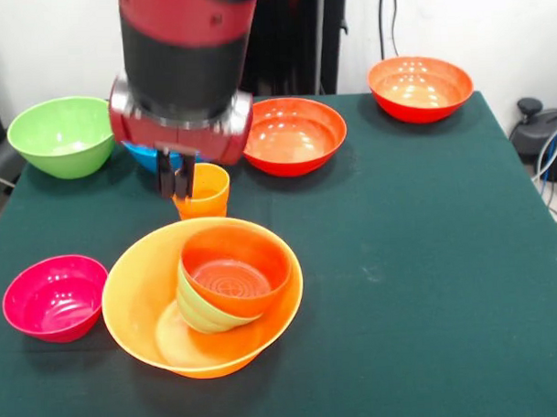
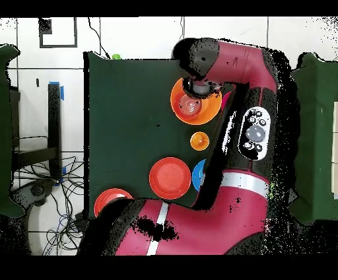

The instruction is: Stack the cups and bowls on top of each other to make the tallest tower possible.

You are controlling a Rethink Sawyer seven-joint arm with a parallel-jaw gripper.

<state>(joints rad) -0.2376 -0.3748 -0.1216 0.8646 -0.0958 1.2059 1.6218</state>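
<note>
The largest orange bowl [image 1: 140, 305] stands near the table's front, also in the overhead view [image 2: 177, 105]. A small green bowl [image 1: 198, 312] lies tilted in it, with a small red-orange bowl [image 1: 235, 269] nested inside the green one. The orange cup [image 1: 207, 191] stands upright on the cloth just behind the big bowl, apart from it [image 2: 199, 140]. My gripper [image 1: 176, 180] hangs above the big bowl and covers the cup's left edge. Its fingers are close together and hold nothing. A small green spot [image 2: 117, 57] shows at the table's edge; I cannot tell whether it is the green cup.
A pink bowl [image 1: 55, 297] sits left of the big bowl. A large green bowl [image 1: 63, 135] is at the far left. A blue bowl [image 1: 139, 157] is half hidden behind the arm. Two red-orange bowls [image 1: 294, 135] [image 1: 419, 87] stand at the back.
</note>
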